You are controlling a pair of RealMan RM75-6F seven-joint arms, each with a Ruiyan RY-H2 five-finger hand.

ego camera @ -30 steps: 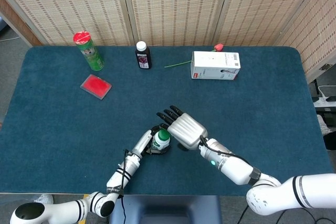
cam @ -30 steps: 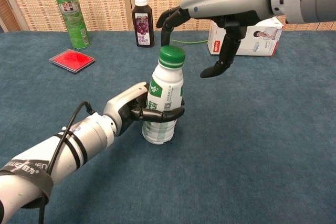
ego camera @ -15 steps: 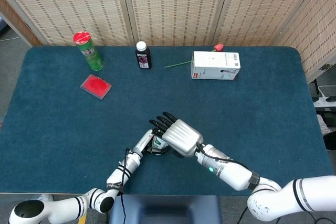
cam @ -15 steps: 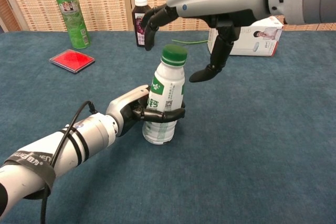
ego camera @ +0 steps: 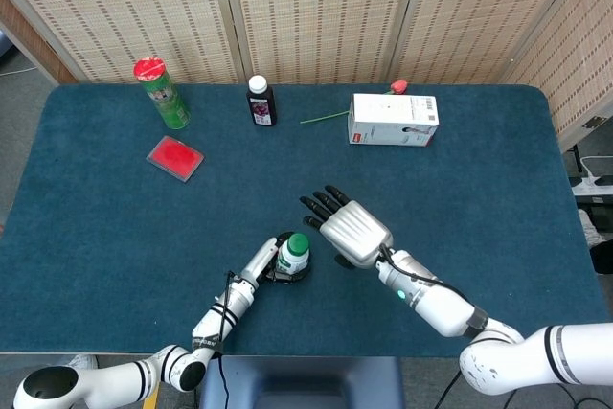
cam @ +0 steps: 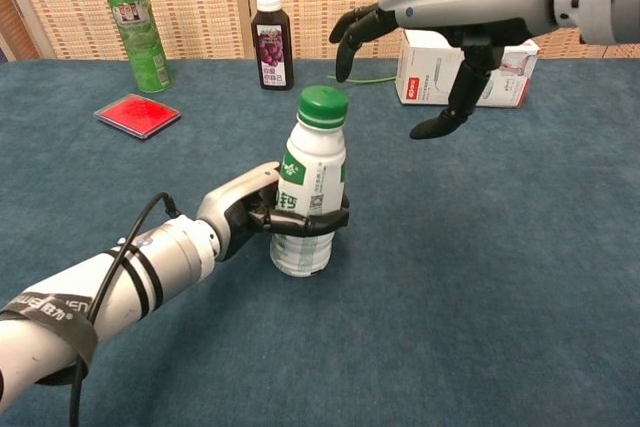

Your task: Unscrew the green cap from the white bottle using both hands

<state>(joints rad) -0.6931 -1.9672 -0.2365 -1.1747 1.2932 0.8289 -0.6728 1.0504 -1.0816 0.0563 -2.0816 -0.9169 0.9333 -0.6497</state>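
Two hands share this job, and only one of them has the white bottle [cam: 308,202] so far. Our left hand [cam: 262,209] wraps the bottle's lower body, fingers curled round it, so the bottle stands upright on the blue table [cam: 500,277] near our front edge, its long axis vertical and the green cap [cam: 322,106] still seated on top.

Our right hand [cam: 440,57] hangs above and to the right of the cap — not over it. Its fingers [cam: 350,37] are spread and drooping, the thumb pointing down on the far side, and nothing lies between them; it grasps nothing and touches nothing. In the head view the same right hand [ego camera: 352,231] sits just beside the cap [ego camera: 298,242], clearly apart from it.

We judge the coming move to turn on that offset: the cap lies down and to the left of the right palm, so the hand must shift over the bottle's axis and lower before closing — while the left hand keeps the bottle from twisting.
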